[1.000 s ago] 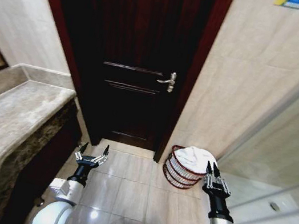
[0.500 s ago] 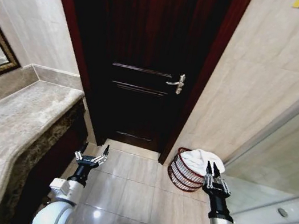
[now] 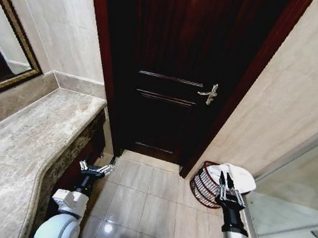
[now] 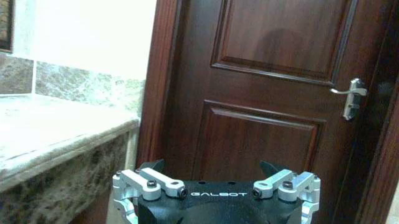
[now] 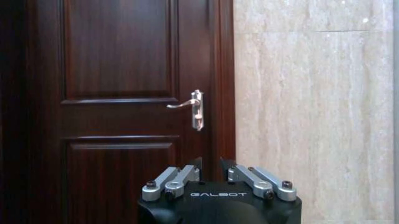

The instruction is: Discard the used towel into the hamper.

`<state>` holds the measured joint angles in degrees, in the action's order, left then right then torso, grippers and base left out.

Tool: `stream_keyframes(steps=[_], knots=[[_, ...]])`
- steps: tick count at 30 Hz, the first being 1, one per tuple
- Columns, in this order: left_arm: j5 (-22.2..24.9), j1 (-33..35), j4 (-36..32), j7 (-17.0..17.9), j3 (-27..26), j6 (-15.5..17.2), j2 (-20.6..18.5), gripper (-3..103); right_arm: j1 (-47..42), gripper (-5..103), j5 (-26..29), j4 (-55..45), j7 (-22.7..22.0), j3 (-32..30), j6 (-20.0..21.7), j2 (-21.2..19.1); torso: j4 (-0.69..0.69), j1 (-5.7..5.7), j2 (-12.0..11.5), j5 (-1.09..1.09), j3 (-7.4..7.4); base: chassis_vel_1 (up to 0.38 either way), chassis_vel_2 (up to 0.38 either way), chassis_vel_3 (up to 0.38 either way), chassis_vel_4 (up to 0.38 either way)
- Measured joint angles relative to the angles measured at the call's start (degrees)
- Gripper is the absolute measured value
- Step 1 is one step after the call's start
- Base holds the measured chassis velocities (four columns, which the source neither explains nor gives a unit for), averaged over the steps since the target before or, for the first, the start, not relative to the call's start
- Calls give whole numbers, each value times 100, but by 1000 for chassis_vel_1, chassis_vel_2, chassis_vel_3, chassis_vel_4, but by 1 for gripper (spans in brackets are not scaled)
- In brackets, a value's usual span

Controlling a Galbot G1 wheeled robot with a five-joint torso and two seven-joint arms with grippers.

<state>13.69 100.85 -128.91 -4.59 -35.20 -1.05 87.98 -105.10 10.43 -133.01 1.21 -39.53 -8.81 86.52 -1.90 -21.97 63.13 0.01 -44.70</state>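
- Towel (image 3: 236,176) lies white and bunched across the top of the hamper (image 3: 205,187), which stands on the floor tiles in the corner between the dark door (image 3: 180,67) and the beige tiled wall, at the robot's right.
- Over the last second the whole head view has swung: door, handle (image 3: 209,94) and hamper have all slid rightward in it and more of the marble surface (image 3: 14,155) and the mirror frame on the left has come in. That reads as the camera turning, not the things moving; towel and hamper keep their relation.
- With the towel in the hamper, the discard looks done, and the robot seems to be turning away.
- Right claw (image 3: 228,193) is held low and forward, just in front of the hamper; its fingers stand narrowly parted and hold nothing.
- Left claw (image 3: 96,167) is held forward at like height beside the surface's dark front, spread wide and empty.
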Motion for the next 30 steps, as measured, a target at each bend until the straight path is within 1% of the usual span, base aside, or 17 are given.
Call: stream_keyframes(steps=[4,7,12,20,22,28,29,30], knots=[[0,0,0,0,1,0,1,100,0,18,0,0,-1,-1,0,-1,0,-1,0,2,0,-56,-79,45,42],[0,0,0,0,1,0,1,100,0,18,0,0,-1,-1,0,0,0,-1,0,-1,0,0,0,0,0],[0,0,0,0,0,0,0,100,0,18,0,0,-1,1,0,0,-1,-1,0,-2,0,104,-62,-113,58],[0,0,0,0,0,0,0,100,0,18,0,0,-1,1,0,1,0,0,0,-3,0,174,-171,-189,175],[0,0,-1,0,0,0,0,100,1,18,0,0,0,1,0,1,-1,1,0,1,1,234,-229,-224,235],[1,0,0,0,-1,0,0,100,0,18,0,0,-1,1,0,0,-1,1,-1,-3,0,264,-262,-259,280],[0,1,0,0,-1,0,0,100,-1,18,0,0,0,1,0,1,-1,5,1,1,2,238,-266,-209,237],[0,4,0,0,-1,0,0,100,-2,18,0,0,0,1,0,0,-1,7,2,0,3,238,-207,-209,237]])
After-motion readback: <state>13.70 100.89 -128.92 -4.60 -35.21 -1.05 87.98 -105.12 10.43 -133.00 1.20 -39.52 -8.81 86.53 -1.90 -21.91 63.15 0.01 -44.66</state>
